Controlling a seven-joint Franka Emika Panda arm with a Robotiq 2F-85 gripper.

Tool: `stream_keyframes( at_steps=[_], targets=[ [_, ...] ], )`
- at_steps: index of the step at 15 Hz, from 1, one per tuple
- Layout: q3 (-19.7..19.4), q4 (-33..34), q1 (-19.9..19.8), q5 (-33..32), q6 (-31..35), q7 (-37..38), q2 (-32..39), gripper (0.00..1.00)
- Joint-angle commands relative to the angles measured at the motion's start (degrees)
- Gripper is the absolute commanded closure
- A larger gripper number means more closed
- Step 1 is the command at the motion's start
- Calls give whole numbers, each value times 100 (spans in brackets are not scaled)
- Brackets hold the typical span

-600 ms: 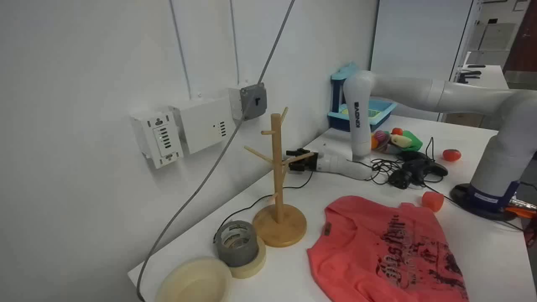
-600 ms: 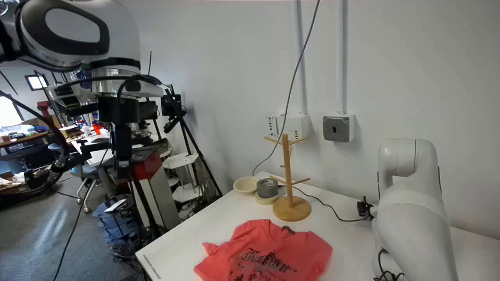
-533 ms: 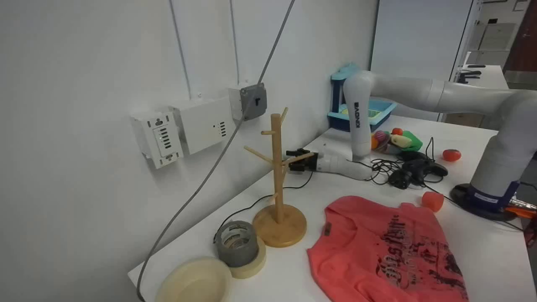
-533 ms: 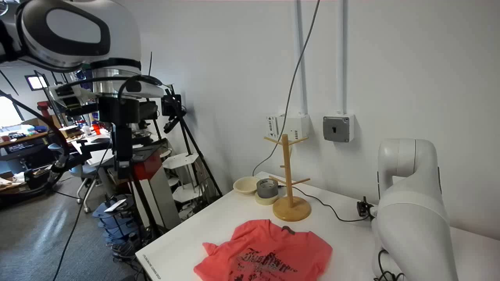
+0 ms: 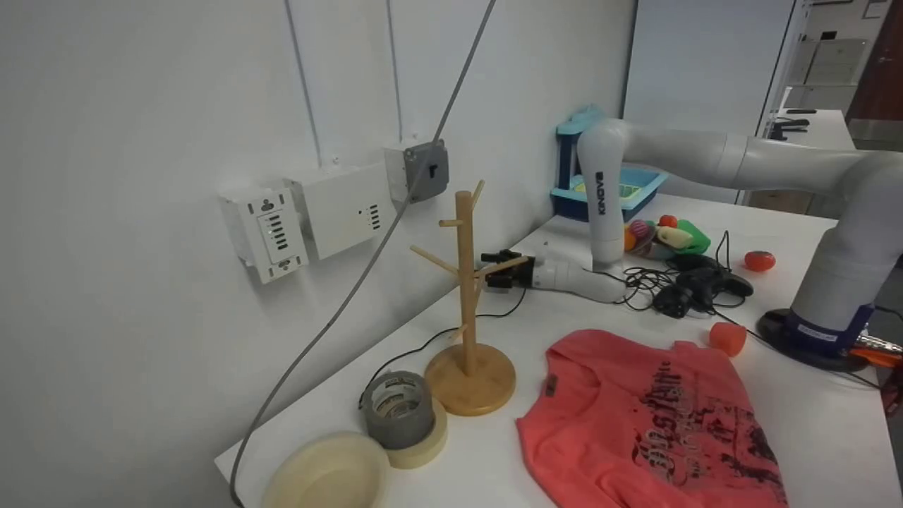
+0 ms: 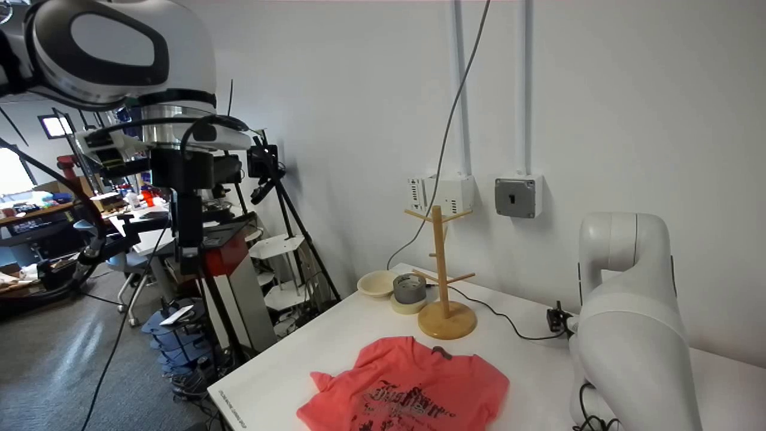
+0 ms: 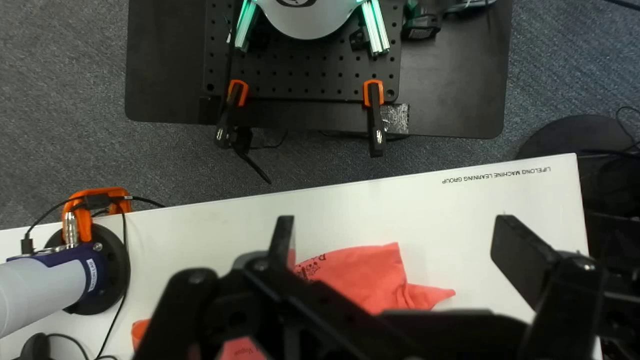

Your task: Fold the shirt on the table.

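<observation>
Unmoved, the wrinkled shirt (image 6: 406, 389) lies on the smooth table (image 6: 278, 377)

Kinova arm link (image 5: 602, 187): "KINOVA" in dark capitals, running lengthwise, in an exterior view.
Surface (image 7: 425, 215): "LIFELONG MACHINE LEARNING GROUP" in dark capitals close beside the edge, upside down in the wrist view.
Salmon-red T-shirt (image 5: 649, 430): large dark blackletter across the front in both exterior views, though the word itself I could not swear to.
Kinova base label (image 5: 818, 334): light print on blue, too small to read.
Gray duct tape roll (image 5: 401, 422): lettering inside the core, too small to read.
</observation>
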Motion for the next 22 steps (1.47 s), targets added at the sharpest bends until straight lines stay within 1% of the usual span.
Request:
stream_keyframes(
  at_steps=[1,17,22],
  targets=[
    [-42,10,56,-18,-8,26,11,0],
    [-50,8,56,-3,-1,22,24,0],
    [-115,-32,30,46,140,6,127,0]
  ],
)
